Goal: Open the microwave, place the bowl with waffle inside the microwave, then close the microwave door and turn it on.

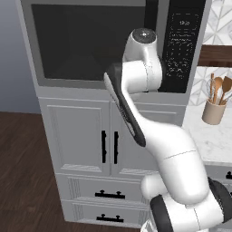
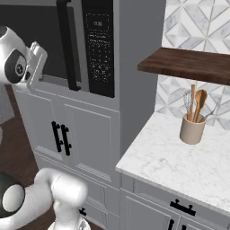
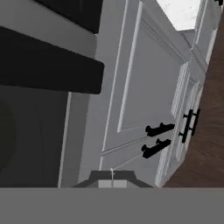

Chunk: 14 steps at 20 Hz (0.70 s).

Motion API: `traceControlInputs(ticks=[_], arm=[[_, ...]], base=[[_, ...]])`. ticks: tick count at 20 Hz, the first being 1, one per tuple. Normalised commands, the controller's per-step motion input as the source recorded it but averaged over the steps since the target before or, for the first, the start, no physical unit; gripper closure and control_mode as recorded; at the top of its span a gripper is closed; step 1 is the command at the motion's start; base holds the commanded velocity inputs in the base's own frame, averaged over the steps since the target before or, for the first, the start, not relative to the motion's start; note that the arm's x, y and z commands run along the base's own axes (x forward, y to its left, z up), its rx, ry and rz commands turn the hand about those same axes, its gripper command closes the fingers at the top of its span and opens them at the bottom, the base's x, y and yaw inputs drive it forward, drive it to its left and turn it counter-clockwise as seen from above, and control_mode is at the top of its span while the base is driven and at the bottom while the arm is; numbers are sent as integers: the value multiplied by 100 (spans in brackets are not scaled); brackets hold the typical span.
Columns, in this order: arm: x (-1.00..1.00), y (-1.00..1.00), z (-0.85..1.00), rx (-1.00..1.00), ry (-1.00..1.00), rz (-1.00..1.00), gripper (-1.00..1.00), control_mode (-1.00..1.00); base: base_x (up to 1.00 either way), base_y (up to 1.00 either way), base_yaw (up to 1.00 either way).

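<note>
Up in the tall grey cabinet sits the microwave (image 1: 113, 45), and the microwave door (image 1: 86, 43) looks closed, its black handle (image 2: 67, 45) standing straight up beside the keypad panel (image 2: 99, 45). The end effector (image 3: 112, 175) is squeezed fully shut with nothing in it, and it hangs to the left of the handle, in front of the lower part of the door. Off to the right, a beige crock of wooden spoons (image 2: 193, 128) stands on the white counter (image 2: 170, 166).
</note>
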Motion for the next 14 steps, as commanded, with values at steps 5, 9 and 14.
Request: traceControlInputs(ticks=[5,9,14], arm=[[-100,-21,-8,1,-46,15,100,-100],[-100,-34,8,0,-40,2,100,-100],[-100,-31,52,5,-36,0,100,-100]], base=[[0,0,0],[0,0,0],[0,0,0]])
